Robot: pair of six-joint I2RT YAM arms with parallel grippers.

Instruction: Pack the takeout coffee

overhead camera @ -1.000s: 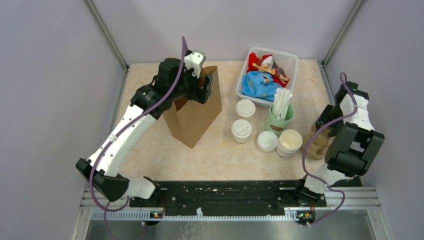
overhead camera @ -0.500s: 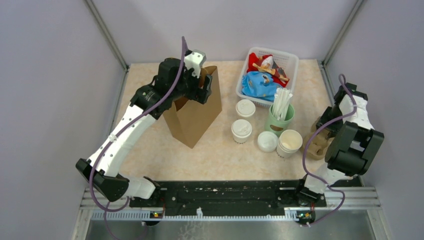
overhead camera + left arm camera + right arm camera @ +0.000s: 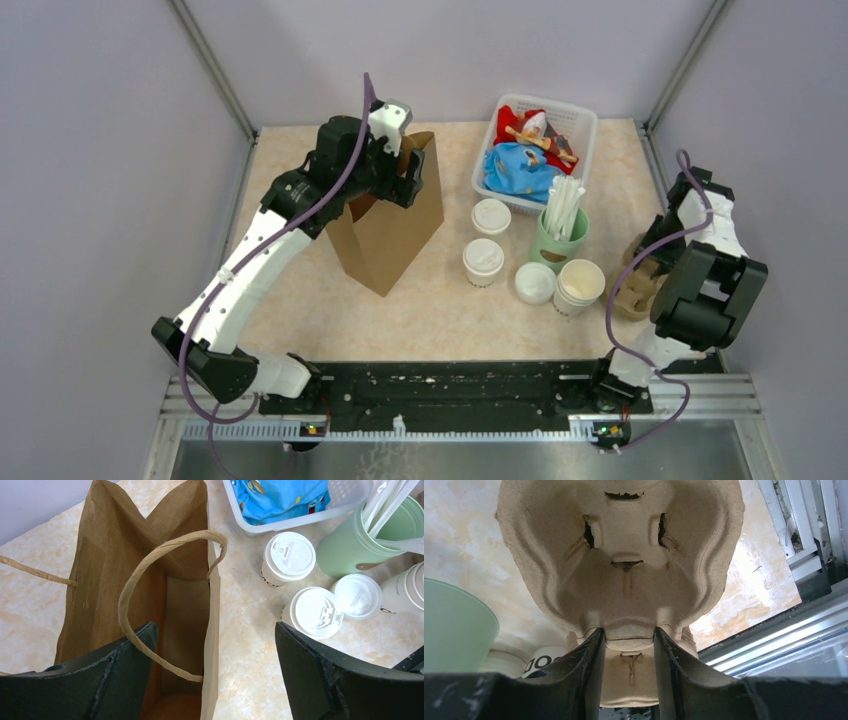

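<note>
Brown paper bag (image 3: pixel 385 235) stands upright left of centre with its mouth open. One twisted handle (image 3: pixel 123 602) arches over the opening. Something tan lies at the bottom, too dim to name. Left gripper (image 3: pixel 404 165) hangs over the bag mouth, jaws spread wide, the bag's handle and right rim between them, not gripped. White basket (image 3: pixel 535 140) at the back edge holds red and blue packets. Green cup (image 3: pixel 558 240) just in front of it holds white sticks; straws or stirrers, cannot tell. Far lidded coffee cup (image 3: pixel 491 216) stands close to the basket's front wall, black lettering on its side. Near lidded coffee cup (image 3: pixel 483 262) stands just in front of that. Both are on the table (image 3: pixel 440 320), right of the bag and apart from it. Loose lid (image 3: pixel 535 283) and a stack of lidless cups (image 3: pixel 580 285) sit to their right. Pulp cup carrier (image 3: pixel 624 565) is at the right edge, beside the metal rail (image 3: pixel 794 555). Right gripper (image 3: pixel 629 637) is pinched on its central rib, both fingers (image 3: pixel 591 680) touching it. Bare tabletop runs left of and in front of the bag. A narrow lane separates bag and cups.
</note>
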